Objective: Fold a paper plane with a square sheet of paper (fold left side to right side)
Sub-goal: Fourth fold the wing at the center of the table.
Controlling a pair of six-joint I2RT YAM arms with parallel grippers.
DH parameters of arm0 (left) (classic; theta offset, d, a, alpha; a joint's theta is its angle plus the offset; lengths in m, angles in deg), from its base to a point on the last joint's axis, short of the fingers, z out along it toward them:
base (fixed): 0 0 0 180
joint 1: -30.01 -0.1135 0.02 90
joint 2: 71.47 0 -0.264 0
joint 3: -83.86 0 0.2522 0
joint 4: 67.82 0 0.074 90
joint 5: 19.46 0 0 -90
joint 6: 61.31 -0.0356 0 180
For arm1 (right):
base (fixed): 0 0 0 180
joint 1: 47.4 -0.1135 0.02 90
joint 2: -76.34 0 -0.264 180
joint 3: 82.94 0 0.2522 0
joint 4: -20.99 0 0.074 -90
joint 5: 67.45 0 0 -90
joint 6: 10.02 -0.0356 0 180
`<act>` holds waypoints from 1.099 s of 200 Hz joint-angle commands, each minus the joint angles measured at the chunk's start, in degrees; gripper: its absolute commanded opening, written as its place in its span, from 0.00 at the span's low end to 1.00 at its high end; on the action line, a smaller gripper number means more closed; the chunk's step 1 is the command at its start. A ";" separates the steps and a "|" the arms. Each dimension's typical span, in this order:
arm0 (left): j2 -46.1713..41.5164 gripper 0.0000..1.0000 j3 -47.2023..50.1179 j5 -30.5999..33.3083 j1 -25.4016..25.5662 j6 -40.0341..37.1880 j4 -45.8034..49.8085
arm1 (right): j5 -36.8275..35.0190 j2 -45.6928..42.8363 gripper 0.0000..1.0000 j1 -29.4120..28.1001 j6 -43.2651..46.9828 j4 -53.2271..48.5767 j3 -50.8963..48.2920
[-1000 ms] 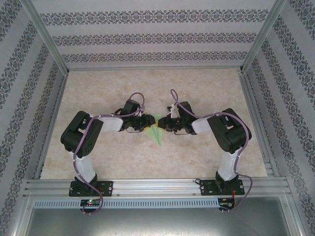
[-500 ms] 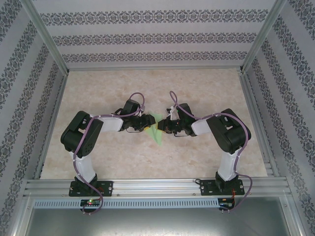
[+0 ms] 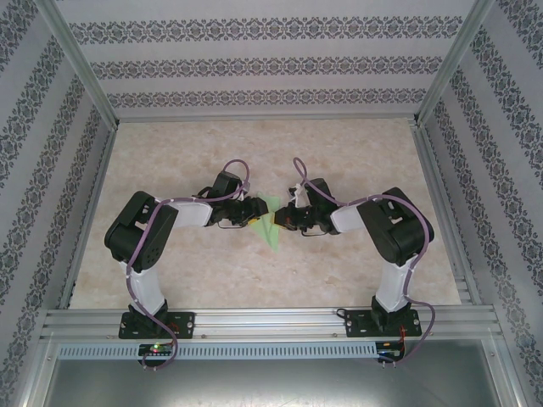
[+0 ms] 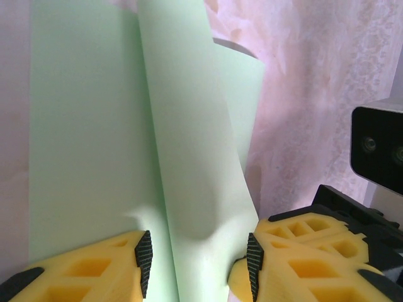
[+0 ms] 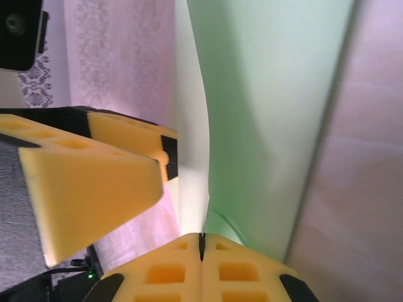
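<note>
Right end effector (image 5: 201,242) pinched shut on one edge of pale green paper (image 3: 270,222), part-folded, held at the middle of the bench (image 3: 356,153). Left end effector (image 4: 198,264) half open, with a paper flap bowing between its pads. Likely mid-fold, left side toward right. Next: lay flap across, edges matched, then press crease.

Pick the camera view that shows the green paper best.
Left wrist: the paper lies close, its overlapping layers and raised flap plain inside the open left gripper. The right wrist view shows one layer pinched in the shut right gripper. In the top view it is a small green wedge.
</note>
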 commanded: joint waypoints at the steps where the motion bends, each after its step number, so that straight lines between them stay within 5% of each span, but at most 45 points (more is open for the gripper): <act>1: 1.75 0.47 -0.18 2.57 0.87 -0.55 3.50 | -2.50 -2.38 0.00 0.93 3.80 -4.45 1.46; 220: 2.09 0.47 -0.02 2.20 0.93 -0.64 3.10 | -9.19 0.44 0.00 0.25 12.01 -18.18 7.53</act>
